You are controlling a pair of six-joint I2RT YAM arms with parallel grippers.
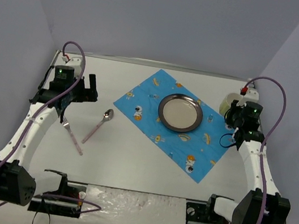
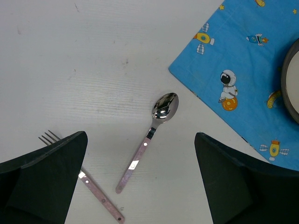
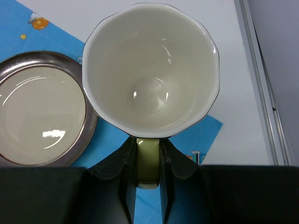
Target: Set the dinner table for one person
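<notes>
The white dinner table [image 1: 129, 166] carries a blue astronaut-print cloth [image 1: 146, 97] with a round metal plate [image 1: 180, 112] on it. My right gripper [image 1: 235, 116] is shut on the pale green handle [image 3: 148, 161] of a cream cup [image 3: 149, 70]. The cup is upright over the cloth's far right corner, beside the plate [image 3: 42, 116]; whether it rests there I cannot tell. A pink-handled spoon [image 2: 148, 140] and fork [image 2: 100, 198] lie on the bare table left of the cloth. My left gripper [image 2: 141, 136] hangs open above them, holding nothing.
The table's metal rim [image 3: 259, 84] runs close to the right of the cup. Grey walls enclose the table on three sides. Both arm bases sit at the near edge.
</notes>
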